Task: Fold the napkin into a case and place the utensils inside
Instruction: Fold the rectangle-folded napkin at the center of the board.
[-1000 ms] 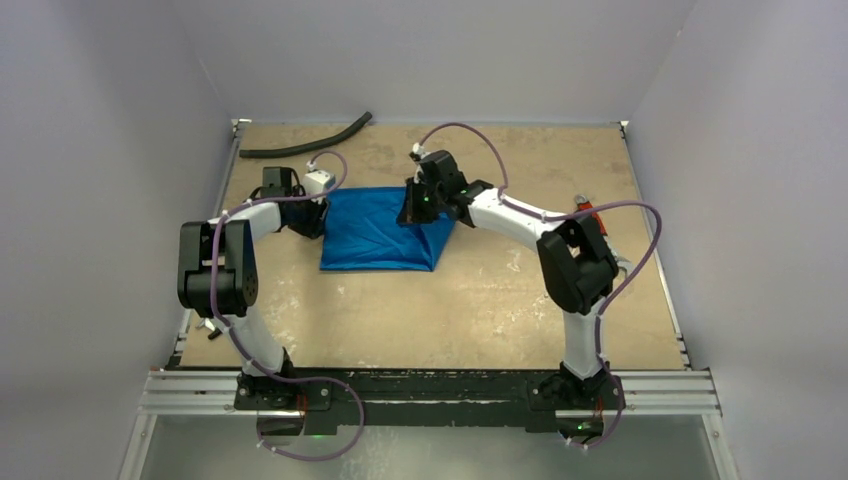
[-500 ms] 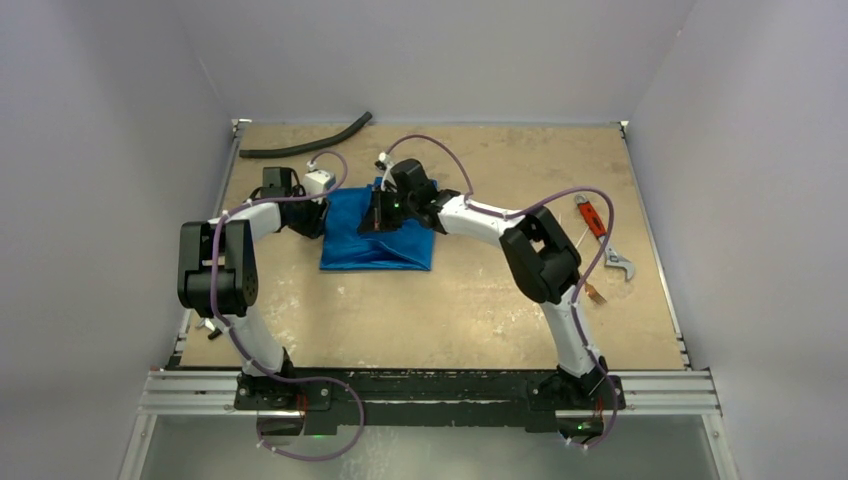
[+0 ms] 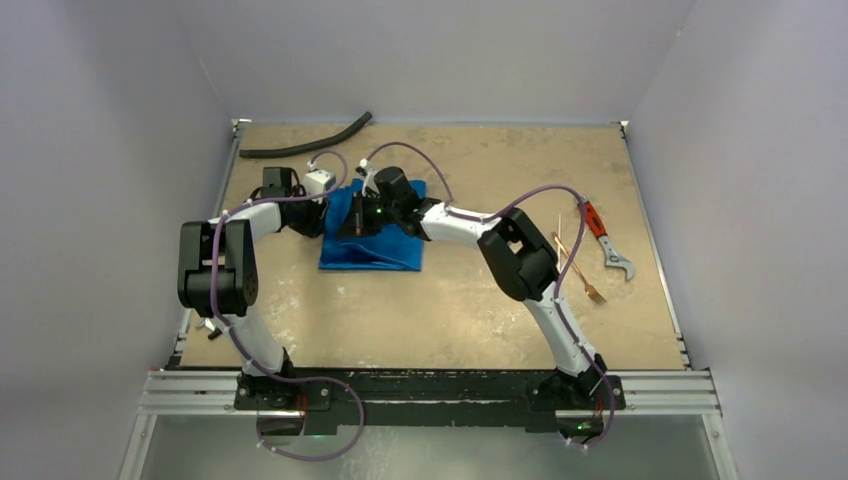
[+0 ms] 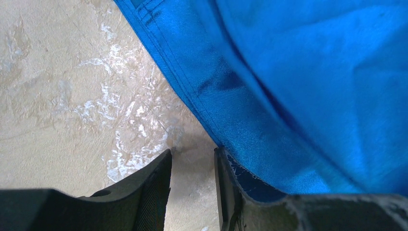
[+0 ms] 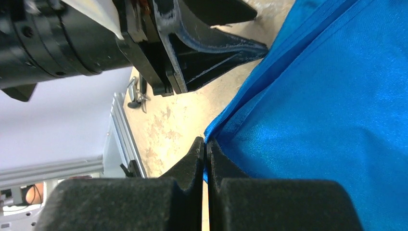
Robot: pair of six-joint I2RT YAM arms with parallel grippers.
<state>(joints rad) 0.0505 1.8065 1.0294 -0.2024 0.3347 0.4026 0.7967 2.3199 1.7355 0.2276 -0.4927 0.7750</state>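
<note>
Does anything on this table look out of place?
Yes. A red-handled wrench lies near the right edge, beside the utensils, and a black hose lies at the far left corner. Neither fits a job that involves only the napkin and cutlery.

white-and-black arms (image 3: 455,222), purple cables (image 3: 213,280), black gripper fingers (image 5: 185,166)
</note>
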